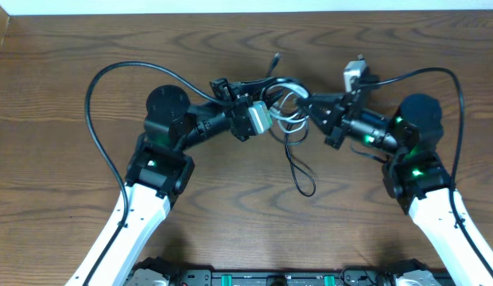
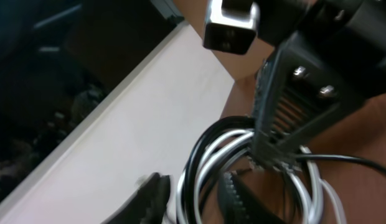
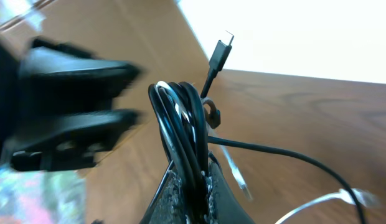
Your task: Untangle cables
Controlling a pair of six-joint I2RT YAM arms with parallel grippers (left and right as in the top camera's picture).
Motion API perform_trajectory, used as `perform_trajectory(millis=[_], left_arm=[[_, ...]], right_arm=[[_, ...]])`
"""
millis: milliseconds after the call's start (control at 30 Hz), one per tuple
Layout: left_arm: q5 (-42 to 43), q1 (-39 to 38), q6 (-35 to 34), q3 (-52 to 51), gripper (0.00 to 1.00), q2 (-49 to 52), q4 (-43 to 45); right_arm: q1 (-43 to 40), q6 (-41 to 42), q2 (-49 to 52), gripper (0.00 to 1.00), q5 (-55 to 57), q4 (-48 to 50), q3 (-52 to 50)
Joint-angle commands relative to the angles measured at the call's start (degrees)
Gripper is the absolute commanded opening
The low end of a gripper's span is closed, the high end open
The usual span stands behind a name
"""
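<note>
The cables (image 1: 288, 110) form a tangled coil of black and white loops at the table's middle, between my two grippers. One black loop (image 1: 300, 171) trails toward the front, and a plug end (image 1: 276, 59) points to the back. My left gripper (image 1: 270, 114) stands open at the coil's left. In the left wrist view its fingers (image 2: 152, 196) are parted around the black and white loops (image 2: 202, 165), with a gap beside them. My right gripper (image 1: 308, 107) is shut on a bundle of black cable (image 3: 180, 118). A USB-style plug (image 3: 221, 50) sticks up behind it, and a white cable (image 3: 317, 202) lies at the lower right.
The arms' own thick black cables arc over the wooden table at the left (image 1: 99, 135) and right (image 1: 437, 73). The table's far edge (image 1: 246, 11) meets a white wall. The two grippers' fingertips nearly touch over the coil.
</note>
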Motion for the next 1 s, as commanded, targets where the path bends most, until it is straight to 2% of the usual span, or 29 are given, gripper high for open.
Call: perform_trajectory(millis=[0,167,367,500,667,800,967], left_arm=[[1.2,1.4,-2.4,1.3,0.38,-2.9,0.5],[1.3,4.8,-11.5,1.3,0.42,-4.8,0.5],[2.9,6.2,-22.2,1.3,0.41,-4.9,-1.0],[10.4,6.1,-26.3,1.3,0.29,-4.7,-2.1],[15.8,4.7,-28.7,1.3,0.28,-4.6,-2.1],[15.9,0.8,-28.7,1.3,0.28,-4.2,-2.1],[14.9,-2.6,-28.8,1.3,0.28,-3.3,-1.4]], right_arm=[[-3.5,-1.2,-0.2,0.01,2.0,0.2,0.7],[-8.4,-1.2,-0.2,0.01,-1.1,1.6,0.7],[-12.1,-3.4,-0.2,0.01,-8.7,11.3,0.7],[-12.3,-3.3,-0.2,0.01,-8.7,16.9,0.7],[-12.2,0.6,-0.2,0.01,-8.7,22.2,0.7],[-12.2,7.7,-0.2,0.01,-8.6,28.8,0.7],[-12.2,12.9,-0.2,0.01,-8.0,33.9,0.7]])
